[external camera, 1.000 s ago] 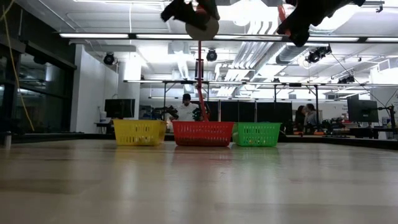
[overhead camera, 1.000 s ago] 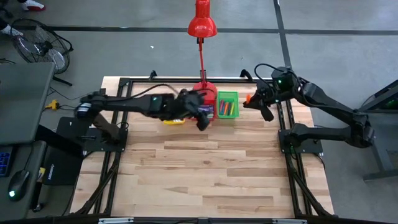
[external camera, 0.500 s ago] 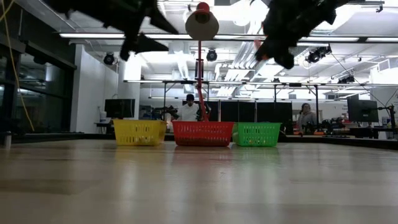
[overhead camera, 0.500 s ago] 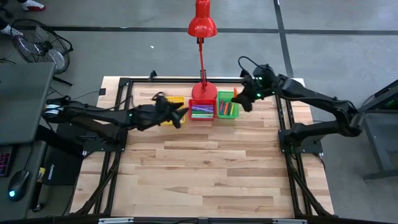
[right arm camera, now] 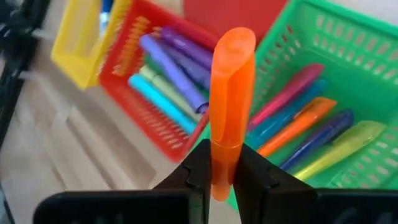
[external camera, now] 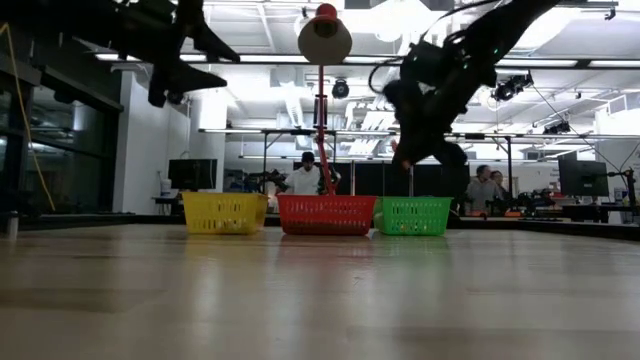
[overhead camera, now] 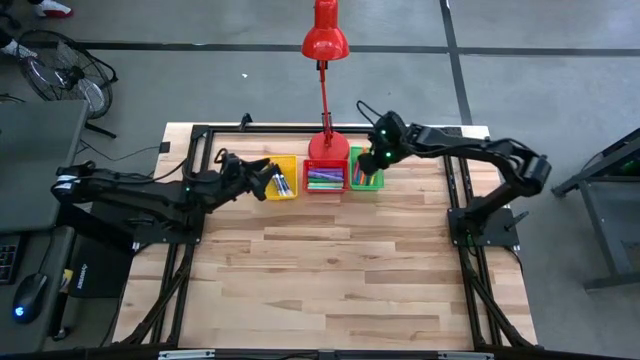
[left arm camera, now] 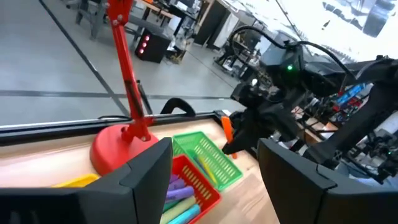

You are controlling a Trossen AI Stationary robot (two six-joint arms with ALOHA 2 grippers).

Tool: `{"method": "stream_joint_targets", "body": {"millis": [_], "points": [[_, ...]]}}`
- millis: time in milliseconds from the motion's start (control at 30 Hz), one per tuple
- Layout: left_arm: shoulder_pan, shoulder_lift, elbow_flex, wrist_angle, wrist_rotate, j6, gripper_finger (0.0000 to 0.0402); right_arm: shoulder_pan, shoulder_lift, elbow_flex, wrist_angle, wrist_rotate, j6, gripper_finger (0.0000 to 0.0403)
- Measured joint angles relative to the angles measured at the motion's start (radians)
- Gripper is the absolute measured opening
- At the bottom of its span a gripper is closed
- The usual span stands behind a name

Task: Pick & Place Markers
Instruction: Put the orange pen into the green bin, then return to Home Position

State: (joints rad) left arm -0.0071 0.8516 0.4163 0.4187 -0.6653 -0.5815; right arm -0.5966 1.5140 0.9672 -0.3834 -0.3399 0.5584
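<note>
A lab: monitors (external camera: 190,172) and workbenches (external camera: 470,214) fill the open hall.

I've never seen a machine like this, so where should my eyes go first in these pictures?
First, the orange marker, held upright between the right gripper's fingers over the green bin at the table's far edge. Beside it stand a red bin and a yellow bin, each holding coloured markers, with a tall red lamp behind them. The left gripper hangs open above the yellow bin.

Bare table (overhead camera: 330,270) lies open from 3 through 6 to 9 o'clock, while at 12 the yellow (overhead camera: 280,178), red (overhead camera: 323,177) and green bins (overhead camera: 364,169) and the lamp base (overhead camera: 327,146) crowd the far edge.
</note>
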Motion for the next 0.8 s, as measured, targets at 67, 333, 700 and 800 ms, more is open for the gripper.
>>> {"method": "stream_joint_targets", "body": {"millis": [67, 333, 700, 800], "points": [[0.000, -0.008, -0.009, -0.003, 0.000, 0.001, 0.0232, -0.005, 0.028, 0.000, 0.020, 0.013, 0.058, 0.0043], [0.000, -0.008, -0.019, -0.007, 0.002, -0.003, 0.0232, -0.014, 0.097, 0.000, 0.013, 0.089, 0.228, 0.0031], [0.000, -0.008, -0.019, -0.011, 0.003, -0.004, 0.0232, -0.006, 0.100, 0.000, -0.065, 0.176, 0.341, 0.0065], [0.000, -0.008, -0.019, -0.016, 0.003, -0.006, 0.0232, 0.005, 0.100, 0.000, -0.070, 0.176, 0.342, 0.0057]]}}
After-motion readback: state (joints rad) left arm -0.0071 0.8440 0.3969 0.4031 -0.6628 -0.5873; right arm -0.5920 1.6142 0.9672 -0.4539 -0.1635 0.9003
